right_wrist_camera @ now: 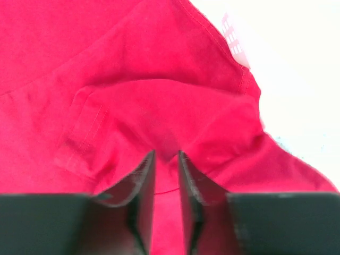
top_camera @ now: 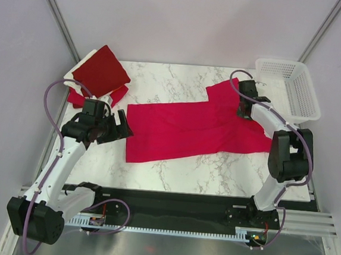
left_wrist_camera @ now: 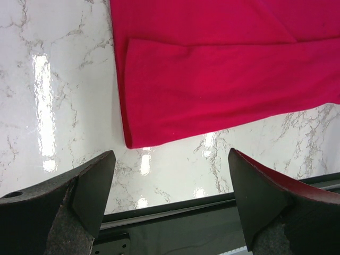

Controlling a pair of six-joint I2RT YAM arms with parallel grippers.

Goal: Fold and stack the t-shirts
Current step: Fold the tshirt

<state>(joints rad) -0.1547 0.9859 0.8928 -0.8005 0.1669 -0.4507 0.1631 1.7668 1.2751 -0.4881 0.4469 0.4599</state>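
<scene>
A bright crimson t-shirt [top_camera: 188, 126] lies spread across the middle of the marble table [top_camera: 173, 163], its lower half folded over. My right gripper [top_camera: 246, 93] hovers above its far right shoulder end. In the right wrist view the narrow jaws [right_wrist_camera: 166, 154] are slightly parted above the crimson cloth [right_wrist_camera: 133, 79]. My left gripper [top_camera: 117, 123] hovers wide open just left of the shirt's near left corner [left_wrist_camera: 223, 69], with nothing between its fingers [left_wrist_camera: 170, 154]. At the back left a folded dark red t-shirt [top_camera: 101, 71] tops a stack with cream [top_camera: 84, 57] and red [top_camera: 77, 98] cloth showing under it.
A white lattice basket [top_camera: 291, 84] stands at the back right, just beyond the right gripper. The table's near edge and a black rail [left_wrist_camera: 175, 210] run well to the near side of the left gripper. Grey walls enclose the left and right sides.
</scene>
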